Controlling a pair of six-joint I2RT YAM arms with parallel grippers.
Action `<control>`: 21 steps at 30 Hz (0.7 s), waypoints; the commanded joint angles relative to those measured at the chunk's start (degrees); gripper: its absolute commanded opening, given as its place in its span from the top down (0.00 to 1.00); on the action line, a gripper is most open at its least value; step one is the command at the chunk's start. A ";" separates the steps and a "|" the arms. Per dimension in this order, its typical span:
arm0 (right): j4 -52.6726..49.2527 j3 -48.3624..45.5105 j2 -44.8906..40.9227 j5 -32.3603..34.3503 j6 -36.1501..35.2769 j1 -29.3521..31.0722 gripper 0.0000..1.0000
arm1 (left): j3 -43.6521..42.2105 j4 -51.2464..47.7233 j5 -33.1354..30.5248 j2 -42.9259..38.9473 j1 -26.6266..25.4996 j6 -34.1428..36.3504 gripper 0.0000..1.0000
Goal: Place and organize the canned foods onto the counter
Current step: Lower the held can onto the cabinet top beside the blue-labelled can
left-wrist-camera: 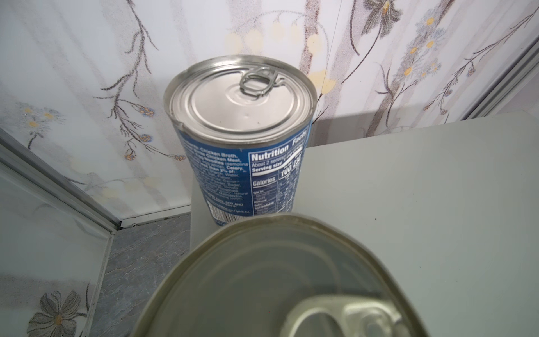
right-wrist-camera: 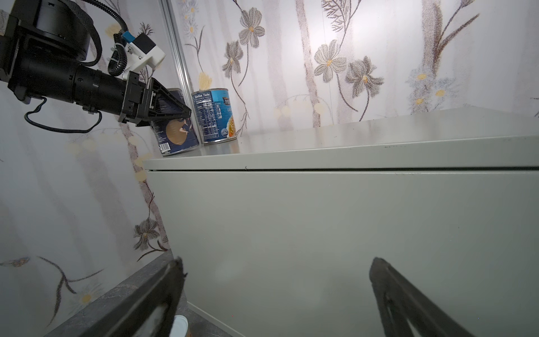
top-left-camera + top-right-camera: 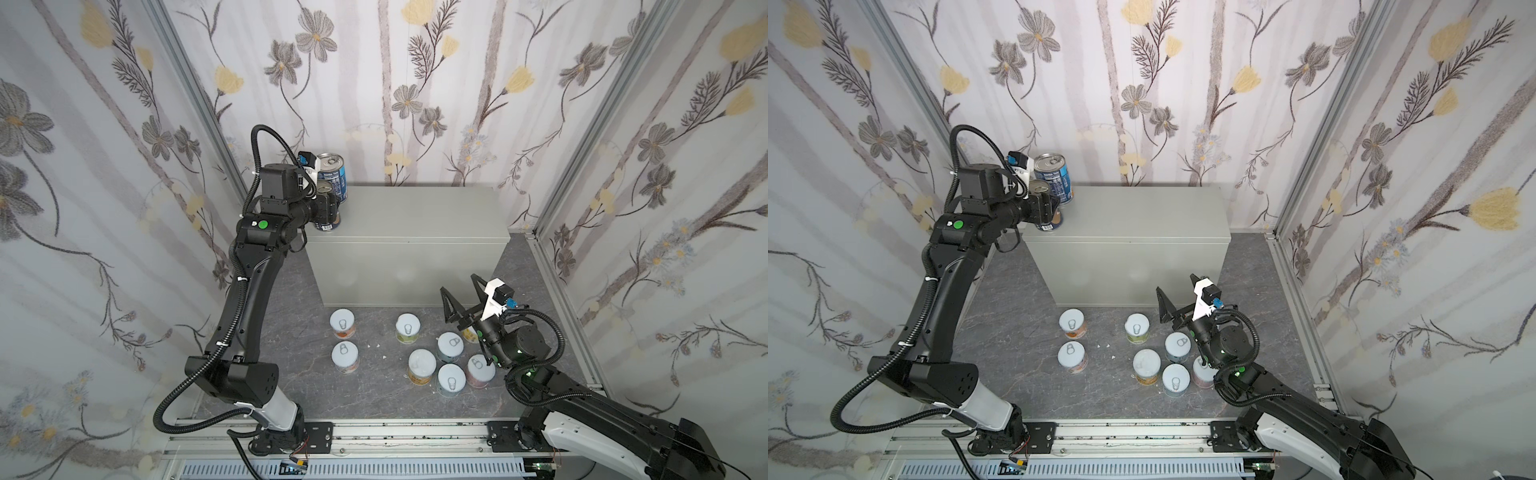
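Note:
My left gripper (image 3: 332,210) is shut on a tall dark-blue can (image 3: 327,226) (image 1: 277,277) (image 2: 175,137) at the front left corner of the grey counter (image 3: 415,220) (image 2: 320,218). I cannot tell whether the can's base touches the top. A second blue can (image 3: 334,174) (image 1: 242,131) (image 2: 215,116) stands upright just behind it. Several short white-lidded cans (image 3: 342,324) (image 3: 422,365) (image 3: 1177,347) stand on the dark floor in front of the counter. My right gripper (image 3: 457,286) (image 2: 277,262) hangs open and empty above them, facing the counter's front.
Floral walls enclose the cell on three sides, with the left wall close to the held can. The right arm (image 3: 515,345) covers part of one short can (image 3: 469,332). Small white crumbs (image 3: 376,345) lie on the floor between the cans.

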 commanded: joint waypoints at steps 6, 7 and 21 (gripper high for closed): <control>0.69 0.73 0.45 0.42 -0.15 0.06 0.00 | 0.69 4.44 0.94 0.73 0.07 2.71 0.84; 0.65 0.73 0.42 0.49 -0.13 0.03 0.00 | 0.77 4.44 1.05 0.71 0.09 2.71 0.81; 0.21 0.39 -0.08 0.94 -0.12 0.06 0.00 | 0.69 5.53 -0.60 0.79 0.07 2.38 0.13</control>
